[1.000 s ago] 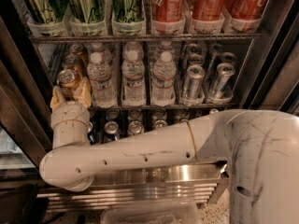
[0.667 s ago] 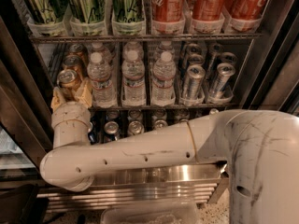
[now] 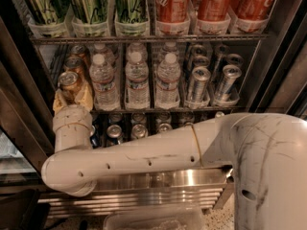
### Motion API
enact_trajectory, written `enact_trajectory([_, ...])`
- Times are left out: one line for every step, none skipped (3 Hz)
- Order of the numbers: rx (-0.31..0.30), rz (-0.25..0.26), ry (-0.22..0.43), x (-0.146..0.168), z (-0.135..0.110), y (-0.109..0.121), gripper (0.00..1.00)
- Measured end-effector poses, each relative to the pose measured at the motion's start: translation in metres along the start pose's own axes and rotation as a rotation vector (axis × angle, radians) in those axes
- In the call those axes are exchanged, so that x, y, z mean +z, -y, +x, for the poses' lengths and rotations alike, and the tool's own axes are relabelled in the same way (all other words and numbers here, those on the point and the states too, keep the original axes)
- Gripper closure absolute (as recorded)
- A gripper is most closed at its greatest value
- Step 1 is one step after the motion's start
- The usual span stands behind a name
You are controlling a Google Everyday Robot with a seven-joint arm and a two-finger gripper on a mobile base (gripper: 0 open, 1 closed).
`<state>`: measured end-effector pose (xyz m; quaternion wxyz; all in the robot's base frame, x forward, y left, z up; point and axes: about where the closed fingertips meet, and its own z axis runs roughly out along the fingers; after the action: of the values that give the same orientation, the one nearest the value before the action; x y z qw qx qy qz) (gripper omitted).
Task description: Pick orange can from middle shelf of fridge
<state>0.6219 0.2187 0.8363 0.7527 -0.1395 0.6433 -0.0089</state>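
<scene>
The orange can [image 3: 70, 81] stands at the front of the far-left lane on the middle shelf [image 3: 144, 110] of the fridge [image 3: 21, 104], with two more orange cans [image 3: 76, 63] in line behind it. My gripper [image 3: 73, 94] reaches in level from the front at the shelf's left end. Its tan fingers [image 3: 87, 96] hug both sides of the front can's body, so only the can's upper part and silver top show. My white arm [image 3: 144, 159] runs across in front of the lower shelf.
Water bottles [image 3: 137, 78] fill the lanes right of the orange cans, then slim silver cans [image 3: 197, 83]. Green cans [image 3: 86, 4] and red cola cans [image 3: 172, 1] stand on the rack above. Small cans [image 3: 139, 130] sit on the rack below, above the stainless base [image 3: 158, 183].
</scene>
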Motion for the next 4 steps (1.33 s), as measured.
enact_trajectory([0.019,-0.023,-0.007,0.0,0.002,-0.003,0.93])
enact_trajectory([0.019,-0.023,-0.007,0.0,0.002,-0.003,1.0])
enact_trajectory([0.019,-0.023,-0.006,0.0,0.002,-0.003,1.0])
enact_trajectory([0.024,-0.04,0.035,-0.003,-0.015,-0.001,1.0])
